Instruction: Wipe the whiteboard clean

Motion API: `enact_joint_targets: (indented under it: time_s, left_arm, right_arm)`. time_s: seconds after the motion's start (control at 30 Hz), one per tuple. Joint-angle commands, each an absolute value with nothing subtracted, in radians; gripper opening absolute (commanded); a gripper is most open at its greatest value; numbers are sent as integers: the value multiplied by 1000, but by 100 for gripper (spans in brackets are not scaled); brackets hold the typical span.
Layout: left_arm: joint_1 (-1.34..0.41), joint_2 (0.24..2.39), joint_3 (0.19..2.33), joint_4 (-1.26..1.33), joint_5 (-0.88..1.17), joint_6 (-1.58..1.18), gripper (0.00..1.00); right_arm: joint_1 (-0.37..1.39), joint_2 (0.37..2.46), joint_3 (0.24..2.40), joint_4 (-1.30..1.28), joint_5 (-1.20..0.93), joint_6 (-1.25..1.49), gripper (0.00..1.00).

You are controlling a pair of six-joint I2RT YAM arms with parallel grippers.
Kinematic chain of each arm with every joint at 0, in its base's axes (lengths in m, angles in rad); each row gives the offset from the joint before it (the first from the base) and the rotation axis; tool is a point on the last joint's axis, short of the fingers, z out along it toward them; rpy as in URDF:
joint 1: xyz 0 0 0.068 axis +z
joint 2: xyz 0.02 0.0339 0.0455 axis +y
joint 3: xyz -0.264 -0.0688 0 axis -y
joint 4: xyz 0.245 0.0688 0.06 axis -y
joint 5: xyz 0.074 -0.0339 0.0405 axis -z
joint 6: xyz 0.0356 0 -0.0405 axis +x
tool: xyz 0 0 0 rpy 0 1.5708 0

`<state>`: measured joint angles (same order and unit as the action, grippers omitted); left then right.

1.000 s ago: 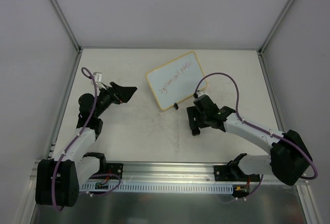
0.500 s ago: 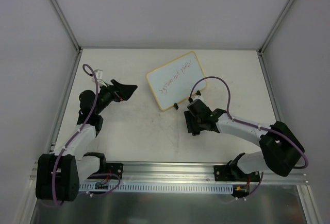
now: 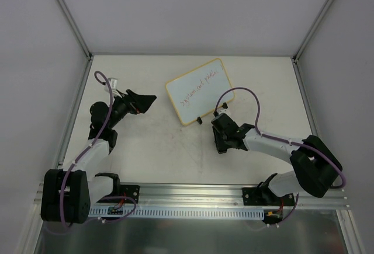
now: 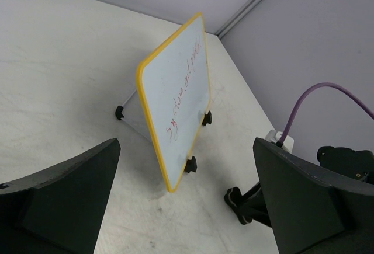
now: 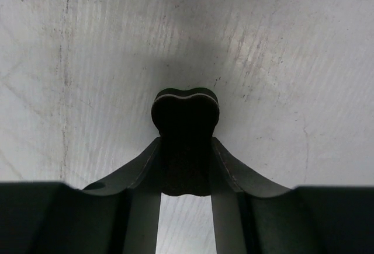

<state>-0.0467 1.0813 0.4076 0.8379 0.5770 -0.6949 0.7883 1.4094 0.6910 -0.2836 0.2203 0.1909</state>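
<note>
Nearest me, the right jaws (image 3: 224, 139) point straight down at the surface (image 3: 152, 155) and are pressed in on a small black eraser (image 5: 185, 114). The wrist view shows the block pinched between the two fingers, its end just above the scuffed white top. Farther in on the left, the left jaws (image 3: 143, 101) hang spread wide with nothing between them, aimed across toward the middle. Beyond both sits the whiteboard (image 3: 198, 90), past the middle of the surface and a little right of centre, propped at a tilt on its black clip feet, with a line of red writing along its length not yet wiped. Its long axis runs on a diagonal, from the near left up to the far right. The lower edge with the feet faces the right arm. From the right jaws the board lies just beyond and slightly left, its near corner close by but not touching them. From the left jaws it is off to the right and no farther away. The right arm is no nearer but already has the eraser. To my eye the coming move is a lift and a short reach forward onto the sloped face, then strokes along that diagonal, pressed lightly enough that the board does not skid or tip back on its feet.
</note>
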Motion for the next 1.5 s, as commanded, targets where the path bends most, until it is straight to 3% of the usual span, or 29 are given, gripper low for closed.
enact_joint_targets:
  time_s: [0.0, 0.03, 0.1, 0.4, 0.47, 0.63, 0.97, 1.13, 1.33, 1.47]
  left_arm:
    - [-58, 1092, 416, 949, 621, -663, 99]
    - [-63, 1101, 417, 956, 632, -651, 99]
    - [-69, 1115, 425, 963, 634, -637, 99]
    - [-81, 1354, 463, 1187, 727, -730, 99]
    - [-83, 1414, 468, 1253, 727, -749, 99]
    - [-84, 1502, 512, 1287, 738, -747, 99]
    - [-97, 1623, 630, 1304, 759, -727, 99]
    - [-98, 1692, 701, 1260, 753, -709, 88]
    - [-113, 1787, 771, 1272, 759, -727, 86]
    - [-132, 1836, 808, 1272, 773, -732, 74]
  right_arm:
    - [795, 1427, 693, -272, 248, 203, 33]
    - [795, 1427, 695, -273, 250, 199, 28]
    - [795, 1427, 696, -272, 244, 196, 29]
    - [795, 1330, 787, -354, 233, 134, 13]
    - [795, 1316, 830, -376, 238, 117, 6]
    - [793, 1289, 899, -400, 226, 83, 0]
    - [793, 1353, 1107, -400, 218, 15, 0]
    - [793, 1403, 1228, -399, 216, 8, 0]
    - [793, 1496, 1345, -399, 209, -35, 0]
    - [793, 1566, 1405, -394, 268, -58, 0]
